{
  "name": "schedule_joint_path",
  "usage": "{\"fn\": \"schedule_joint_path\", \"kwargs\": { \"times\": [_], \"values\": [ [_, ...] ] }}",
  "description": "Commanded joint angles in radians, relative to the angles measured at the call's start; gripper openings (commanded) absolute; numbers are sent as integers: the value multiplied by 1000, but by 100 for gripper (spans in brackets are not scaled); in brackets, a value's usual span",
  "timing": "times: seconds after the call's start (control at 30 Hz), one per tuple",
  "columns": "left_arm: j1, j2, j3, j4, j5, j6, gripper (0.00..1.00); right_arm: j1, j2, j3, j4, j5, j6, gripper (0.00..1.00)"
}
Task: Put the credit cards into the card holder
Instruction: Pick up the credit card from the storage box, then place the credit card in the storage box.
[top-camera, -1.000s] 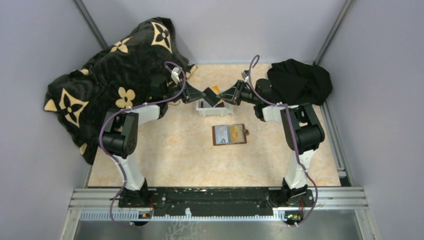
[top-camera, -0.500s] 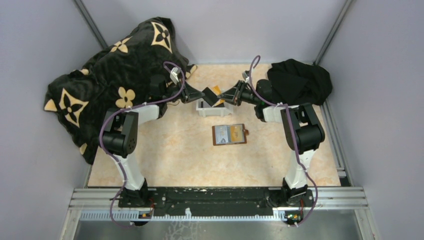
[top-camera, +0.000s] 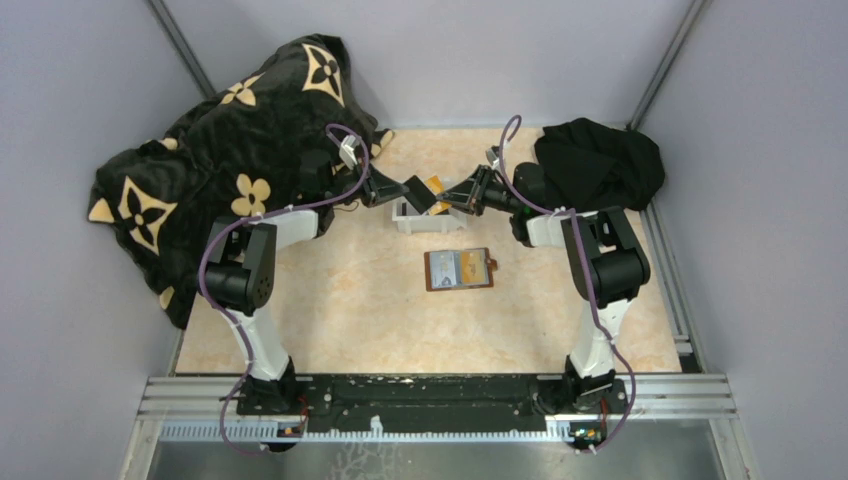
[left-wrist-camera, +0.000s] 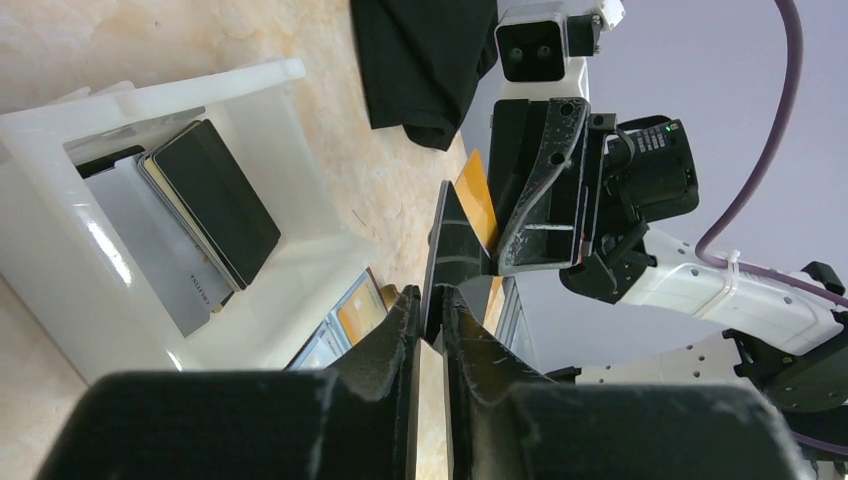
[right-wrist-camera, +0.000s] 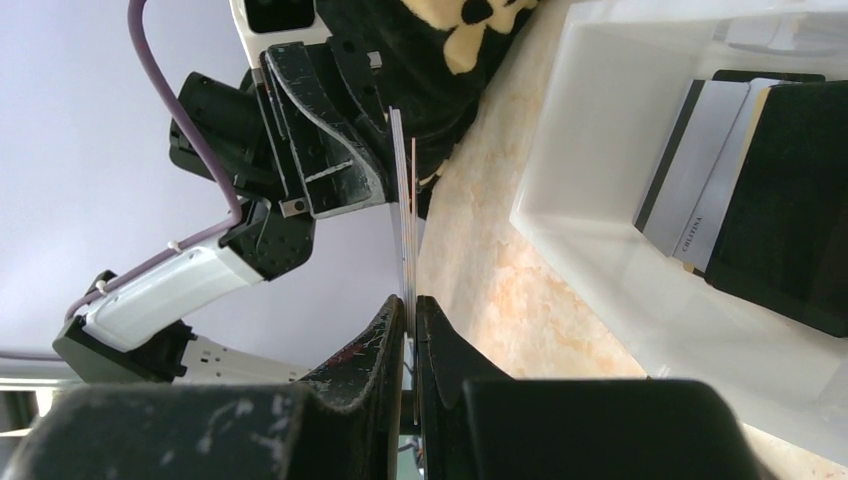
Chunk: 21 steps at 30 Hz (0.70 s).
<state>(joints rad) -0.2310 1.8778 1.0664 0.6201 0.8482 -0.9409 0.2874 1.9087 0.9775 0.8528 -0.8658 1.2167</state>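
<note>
I saw left gripper (left-wrist-camera: 430, 322) pinching thin black credit card (left-wrist-camera: 452, 238), right gripper (right-wrist-camera: 408, 312) clamped on gold one, over white plastic tray (left-wrist-camera: 200, 86). Reddish-brown leather card holder (top-camera: 459, 269) lay open nearby.

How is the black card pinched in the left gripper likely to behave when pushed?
Held by one edge in the left gripper, the black card stands straight, so probably stiff. Edge-on it looks thin, so likely light. Its smooth face might slip in the grip.
</note>
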Motion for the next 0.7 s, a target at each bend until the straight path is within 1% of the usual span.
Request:
{"fn": "schedule_joint_path", "kwargs": {
  "times": [0.0,0.1,0.2,0.47,0.67],
  "values": [
    [19,27,-11,8,-48,28,13,-23,-14,-5,89,-20,3,9],
    [19,52,2,38,-55,-4,7,-28,-5,-1,87,-11,3,8],
    [19,86,19,67,-58,-33,4,-32,12,14,78,-4,-2,8],
    [10,139,64,91,-109,-37,0,-38,72,63,48,16,-24,7],
    [3,183,109,125,-128,-66,0,-54,89,86,-9,40,-80,6]
  ]
}}
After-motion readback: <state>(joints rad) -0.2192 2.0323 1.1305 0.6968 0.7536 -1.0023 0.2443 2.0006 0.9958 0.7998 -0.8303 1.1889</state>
